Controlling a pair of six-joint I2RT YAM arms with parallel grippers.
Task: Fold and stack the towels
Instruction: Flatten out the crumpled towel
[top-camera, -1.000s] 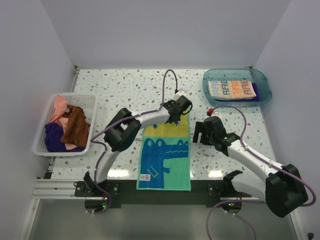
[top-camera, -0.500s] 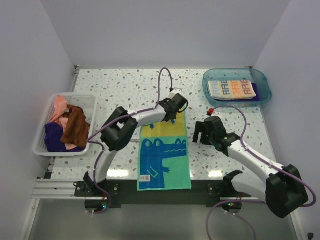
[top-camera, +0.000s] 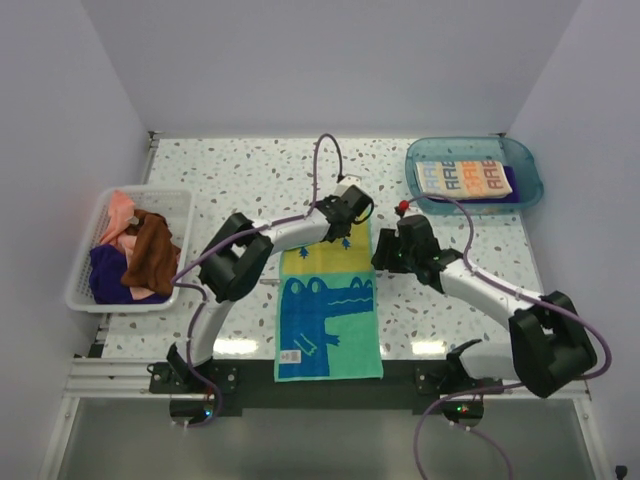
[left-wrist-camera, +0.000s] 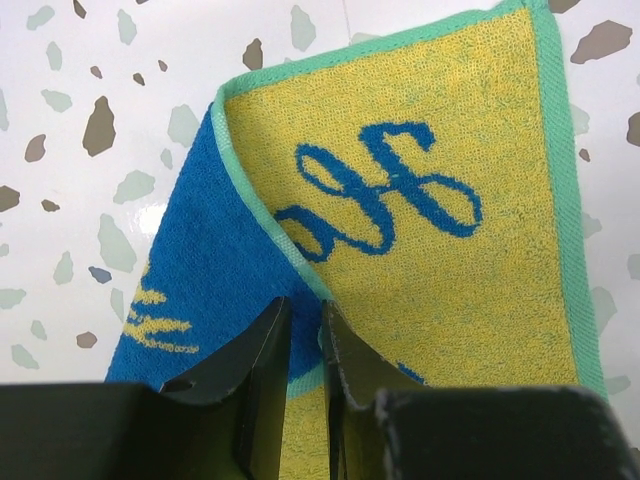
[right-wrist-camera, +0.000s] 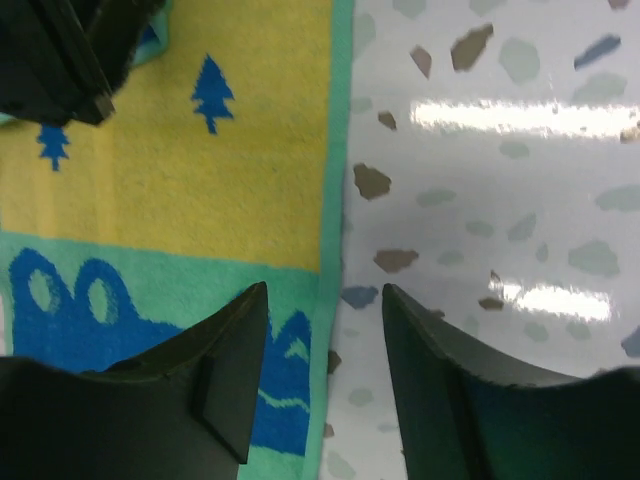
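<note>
At left, a white basket (top-camera: 85, 290) holds unfolded towels (top-camera: 140, 255). The left pincer (left-wrist-camera: 305, 320) is nearly closed, pinching a far corner of the crocodile towel (top-camera: 328, 320), which lies lengthwise on the speckled desk (top-camera: 250, 170). The right pincer (right-wrist-camera: 325, 300) has just moved in over the towel's right edge, jaws half open and empty, seemingly readying a two-handed fold.

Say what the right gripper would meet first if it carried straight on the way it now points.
Probably the green side border of the crocodile towel, with table just beside it: the right gripper points down with its jaws astride that edge. Depth unclear.
</note>
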